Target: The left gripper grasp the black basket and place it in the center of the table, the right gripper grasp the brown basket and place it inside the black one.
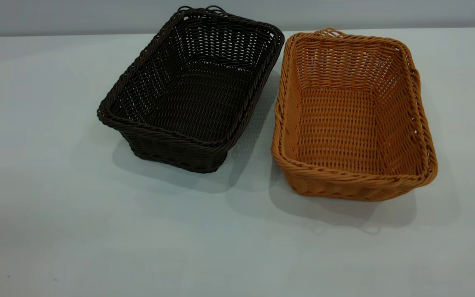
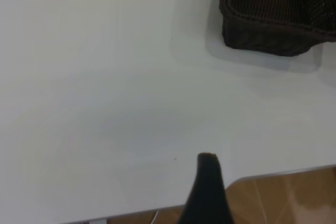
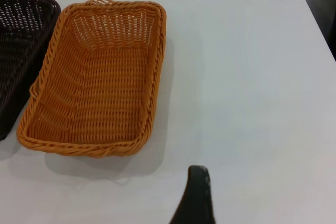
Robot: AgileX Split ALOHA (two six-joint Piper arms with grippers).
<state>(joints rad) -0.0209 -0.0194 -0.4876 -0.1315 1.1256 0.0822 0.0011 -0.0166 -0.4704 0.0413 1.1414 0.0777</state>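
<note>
The black basket [image 1: 192,90] stands on the table [image 1: 56,214] left of centre, empty. The brown basket [image 1: 353,115] stands close beside it on the right, also empty, with a narrow gap between them. Neither arm shows in the exterior view. My left gripper [image 2: 257,192] hovers above bare table near its edge, well away from the black basket [image 2: 278,14]; only one dark finger [image 2: 207,187] shows, nothing beside it. My right gripper [image 3: 236,195] hovers above bare table to the side of the brown basket [image 3: 94,82]; one dark finger [image 3: 195,198] shows, empty.
The table edge and a wooden floor [image 2: 283,198] show close to the left gripper. The black basket's end [image 3: 21,51] shows beside the brown one in the right wrist view. Bare tabletop lies in front of both baskets.
</note>
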